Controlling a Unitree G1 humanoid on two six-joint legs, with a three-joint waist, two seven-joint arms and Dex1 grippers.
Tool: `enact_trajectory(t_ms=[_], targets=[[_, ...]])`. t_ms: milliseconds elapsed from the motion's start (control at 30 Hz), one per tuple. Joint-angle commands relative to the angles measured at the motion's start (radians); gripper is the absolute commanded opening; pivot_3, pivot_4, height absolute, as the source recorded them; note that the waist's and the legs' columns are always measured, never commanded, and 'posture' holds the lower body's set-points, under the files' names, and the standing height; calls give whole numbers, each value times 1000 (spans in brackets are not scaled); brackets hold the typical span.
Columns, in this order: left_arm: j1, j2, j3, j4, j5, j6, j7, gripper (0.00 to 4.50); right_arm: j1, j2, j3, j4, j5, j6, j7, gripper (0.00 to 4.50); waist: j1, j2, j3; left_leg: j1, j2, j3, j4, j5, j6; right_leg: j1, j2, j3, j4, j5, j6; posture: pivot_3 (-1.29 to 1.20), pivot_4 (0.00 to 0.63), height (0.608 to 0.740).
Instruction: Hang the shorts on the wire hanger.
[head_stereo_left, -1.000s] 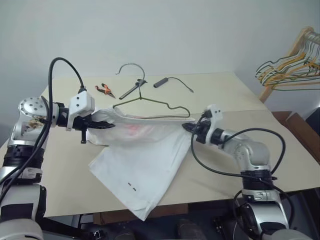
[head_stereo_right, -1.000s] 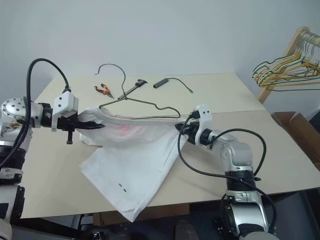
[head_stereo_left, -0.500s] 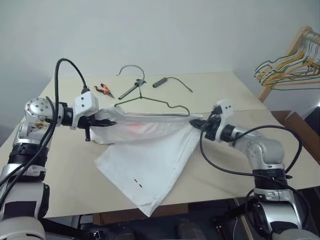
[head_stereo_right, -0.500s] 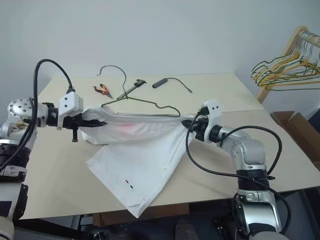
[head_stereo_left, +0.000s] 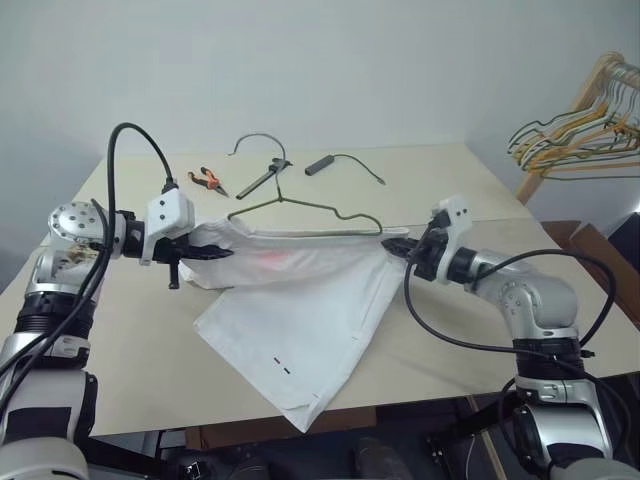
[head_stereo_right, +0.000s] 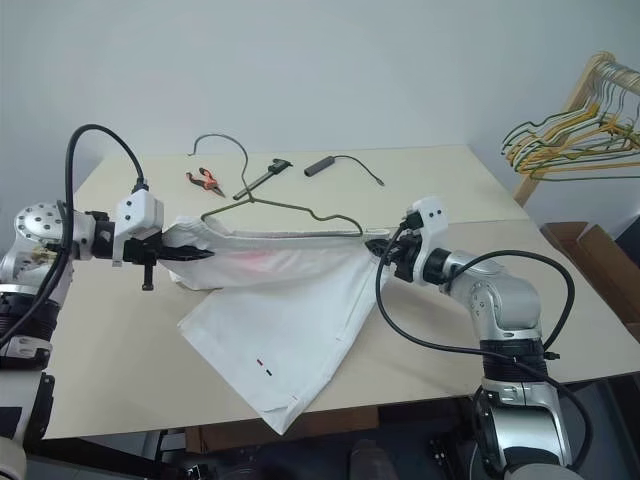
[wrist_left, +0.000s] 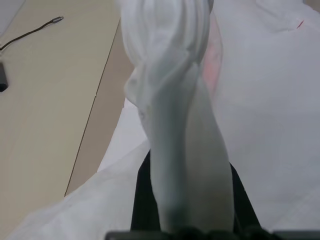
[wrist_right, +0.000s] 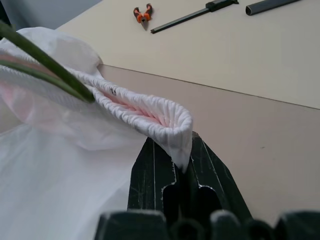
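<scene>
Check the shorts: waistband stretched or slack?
Stretched. The left tool and right tool each pinch an end of the shorts, and the waistband runs taut between them, legs draping onto the table.

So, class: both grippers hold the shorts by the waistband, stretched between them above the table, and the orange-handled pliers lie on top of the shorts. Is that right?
Not quite. The left gripper and right gripper do hold the shorts, but the left eye view shows the pliers lying on the bare table, apart from them.
</scene>
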Motion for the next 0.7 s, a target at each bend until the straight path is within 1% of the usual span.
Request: enact_trajectory(t_ms=[33,167,633,700], targets=[[-14,36,61,22,-6,15,17,0,3,-55,-59,-12,-15,-30,-16,13,0,0,0,0,0,0,0,0,0,0,0,0,0,0,0,-104,0,740],[-15,28,73,26,-46,30,-1,0,-2,-63,-54,-4,-18,-29,-6,13,0,0,0,0,0,0,0,0,0,0,0,0,0,0,0,-107,0,740],[36,41,65,-13,-76,30,-40,0,-23,-88,-48,10,-18,-11,11,13,-5,0,0,0,0,0,0,0,0,0,0,0,0,0,0,-113,0,740],[35,45,53,-9,-55,21,-32,0,-23,-87,-50,8,-16,-9,10,13,-7,0,0,0,0,0,0,0,0,0,0,0,0,0,0,-114,0,740]])
